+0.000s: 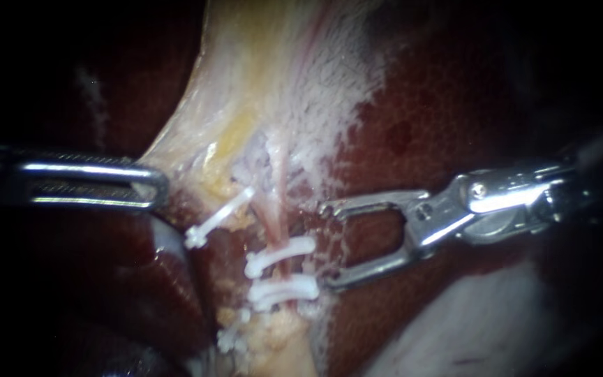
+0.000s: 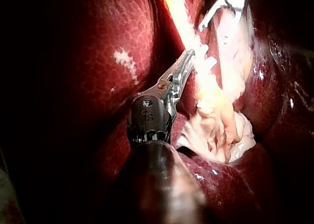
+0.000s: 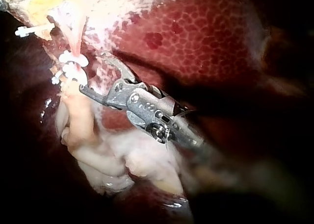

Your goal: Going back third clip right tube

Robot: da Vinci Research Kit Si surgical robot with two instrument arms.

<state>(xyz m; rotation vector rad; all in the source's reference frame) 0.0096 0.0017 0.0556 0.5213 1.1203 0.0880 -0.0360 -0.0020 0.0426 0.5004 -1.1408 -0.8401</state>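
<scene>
Three white clips (image 1: 280, 255) (image 1: 284, 290) sit across the pinkish right tube (image 1: 279, 202), one below the other. A fourth white clip (image 1: 218, 218) lies slanted on the left tube. My right instrument (image 1: 328, 244) comes in from the right. Its jaws are open and empty, with their tips just right of the three clips. The right wrist view shows the same open jaws (image 3: 93, 72) beside the clips (image 3: 73, 64). My left instrument (image 1: 144, 185) holds the edge of the pale gallbladder (image 1: 280, 70), jaws shut on it, as also in the left wrist view (image 2: 189, 62).
Dark red liver (image 1: 455, 126) surrounds the field. Another small white clip (image 1: 230, 340) lies low among yellow fat. A pale fold of tissue (image 1: 469, 321) lies under the right instrument's shaft.
</scene>
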